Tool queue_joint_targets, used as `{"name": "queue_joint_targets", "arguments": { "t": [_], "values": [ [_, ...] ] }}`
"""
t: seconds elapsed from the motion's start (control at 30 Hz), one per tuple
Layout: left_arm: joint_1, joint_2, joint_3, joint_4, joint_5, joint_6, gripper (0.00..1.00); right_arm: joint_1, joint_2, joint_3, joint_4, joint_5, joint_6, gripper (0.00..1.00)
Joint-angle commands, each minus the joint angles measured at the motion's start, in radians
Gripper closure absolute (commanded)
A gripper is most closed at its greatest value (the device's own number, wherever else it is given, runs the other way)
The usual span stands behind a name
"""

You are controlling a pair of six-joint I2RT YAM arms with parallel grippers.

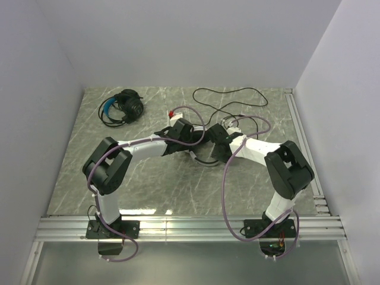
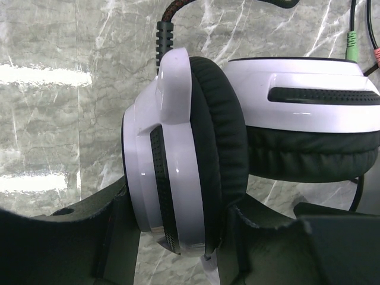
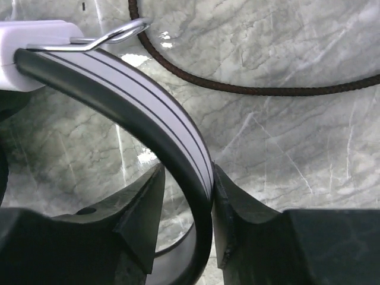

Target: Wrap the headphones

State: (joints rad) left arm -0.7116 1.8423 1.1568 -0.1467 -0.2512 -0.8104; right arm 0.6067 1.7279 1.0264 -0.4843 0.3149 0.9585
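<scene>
L tool pinches white headset ear cup; R tool pinches headband. Risk: opposing pulls twist headband; loose cable may snag.

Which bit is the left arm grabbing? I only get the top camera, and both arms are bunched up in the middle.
Observer: The left gripper holds one ear cup of the white headphones, white shell on one side and black pad on the other.
Child: What about the right arm?
Observer: The right gripper straddles the headband. The band presses against one finger, but I can't tell whether it's being squeezed.
Child: Where are the ends of the wire?
Observer: A green plug and a pink plug show just beyond the other ear cup in the left wrist view.
</scene>
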Motion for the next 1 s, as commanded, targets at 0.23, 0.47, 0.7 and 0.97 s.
{"name": "queue_joint_targets", "arguments": {
  "t": [0.23, 0.47, 0.7, 0.97],
  "values": [
    [-0.008, -0.029, -0.042, -0.004, 0.090, -0.018, 0.52, 0.015, 0.018, 0.040, -0.013, 0.023, 0.037, 1.00],
    [-0.008, -0.237, -0.166, 0.135, 0.085, 0.046, 0.08, -0.008, -0.134, 0.048, -0.042, 0.133, -0.078, 1.00],
    [-0.008, -0.630, -0.442, 0.406, 0.092, 0.148, 0.01, -0.129, -0.378, -0.075, 0.049, 0.054, -0.274, 1.00],
    [-0.006, -0.926, -0.428, 0.386, 0.141, 0.188, 0.01, -0.189, -0.524, -0.095, 0.030, 0.047, -0.362, 1.00]
  ]
}}
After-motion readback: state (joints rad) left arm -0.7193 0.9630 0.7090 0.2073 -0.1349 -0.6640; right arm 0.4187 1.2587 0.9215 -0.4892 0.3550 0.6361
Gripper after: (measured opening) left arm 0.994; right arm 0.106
